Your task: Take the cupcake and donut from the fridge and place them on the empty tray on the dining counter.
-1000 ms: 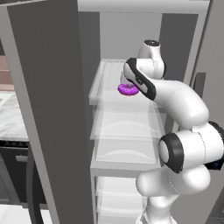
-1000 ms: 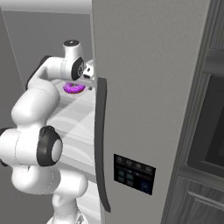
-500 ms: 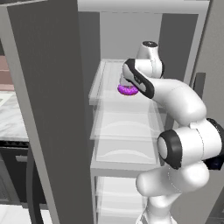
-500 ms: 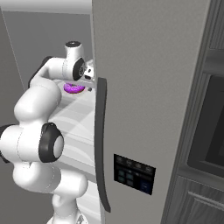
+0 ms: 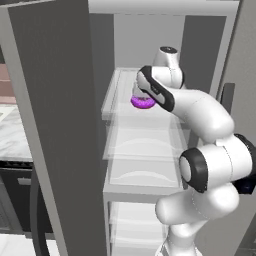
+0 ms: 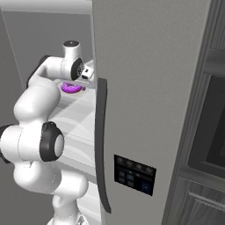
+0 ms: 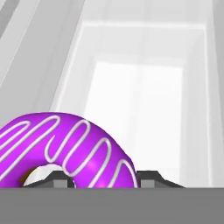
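Observation:
The fridge stands open, and my arm reaches onto its upper translucent shelf. The donut, purple-iced with white stripes, lies on that shelf under my hand. In the hand view the donut is very close at lower left. My gripper has one dark fingertip in the donut's hole and the other against the ring's outer right edge, so it is shut on that side of the ring. The cupcake, the tray and the dining counter are out of view.
The grey fridge door with its long dark handle and a control panel stands close on my right. A marble counter over a black oven lies left of the fridge. Lower shelves sit beneath.
The fingers have closed in from wide open onto the donut's ring. The arm and the donut have hardly moved.

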Robot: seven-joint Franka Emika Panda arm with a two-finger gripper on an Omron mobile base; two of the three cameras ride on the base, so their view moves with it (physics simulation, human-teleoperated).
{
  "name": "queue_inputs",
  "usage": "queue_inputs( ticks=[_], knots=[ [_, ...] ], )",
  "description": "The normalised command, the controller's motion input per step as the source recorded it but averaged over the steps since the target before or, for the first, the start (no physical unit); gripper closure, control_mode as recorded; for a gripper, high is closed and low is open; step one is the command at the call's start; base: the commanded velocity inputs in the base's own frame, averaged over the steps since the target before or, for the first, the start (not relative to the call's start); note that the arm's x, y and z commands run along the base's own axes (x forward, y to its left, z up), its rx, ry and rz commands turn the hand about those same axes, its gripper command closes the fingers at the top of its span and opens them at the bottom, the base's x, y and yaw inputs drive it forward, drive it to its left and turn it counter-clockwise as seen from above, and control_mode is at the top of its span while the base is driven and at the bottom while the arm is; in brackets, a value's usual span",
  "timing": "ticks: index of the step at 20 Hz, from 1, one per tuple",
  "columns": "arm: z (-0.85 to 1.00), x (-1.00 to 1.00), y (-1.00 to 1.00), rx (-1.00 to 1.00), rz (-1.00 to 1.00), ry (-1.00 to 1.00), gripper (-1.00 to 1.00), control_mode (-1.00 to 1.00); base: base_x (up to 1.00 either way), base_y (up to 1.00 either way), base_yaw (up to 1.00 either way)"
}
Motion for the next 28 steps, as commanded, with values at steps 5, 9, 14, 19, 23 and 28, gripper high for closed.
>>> queue_inputs(
  ticks=[5,9,14,19,23,28],
  knots=[
    [0.18,-0.36,0.13,-0.01,-0.02,-0.35,1.0,-1.0,0.0,0.0,0.0],
    [0.13,-0.51,0.17,0.0,-0.04,-0.45,1.0,-1.0,0.0,0.0,0.0],
    [0.21,-0.6,0.0,0.0,-0.04,-0.36,1.0,-1.0,0.0,0.0,0.0],
    [0.55,-0.72,0.01,0.05,-0.03,-0.3,1.0,-1.0,0.0,0.0,0.0],
    [0.91,-0.67,0.0,0.14,-0.04,-0.11,1.0,-1.0,0.0,0.0,0.0],
    [0.82,-0.64,0.0,0.22,-0.03,0.01,1.0,-1.0,0.0,0.0,0.0]
  ],
)
